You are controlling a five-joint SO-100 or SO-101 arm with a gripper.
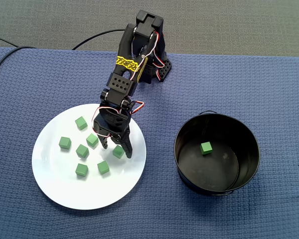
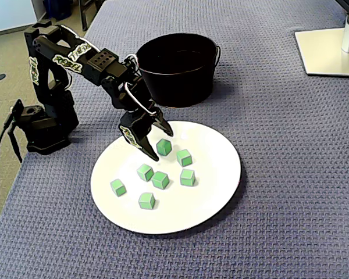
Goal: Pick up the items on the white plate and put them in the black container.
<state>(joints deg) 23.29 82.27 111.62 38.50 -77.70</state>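
Picking step: fingers are hanging apart, straddling one green cube on the white plate | next likely needing: closing, lifting, carrying to black container beside plate

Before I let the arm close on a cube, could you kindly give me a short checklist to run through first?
1. Gripper open: ok, jaws spread wide.
2. Target green cube between the jaws: ok in both fixed views.
3. Nearest neighbouring cube clear of the jaws: ok, close but apart.
4. Gripper low enough to grip: ok, fingertips down beside the cube.
5. Black container open, with room: ok, only one cube inside.
6. White plate cleared: not ok, seven cubes remain.
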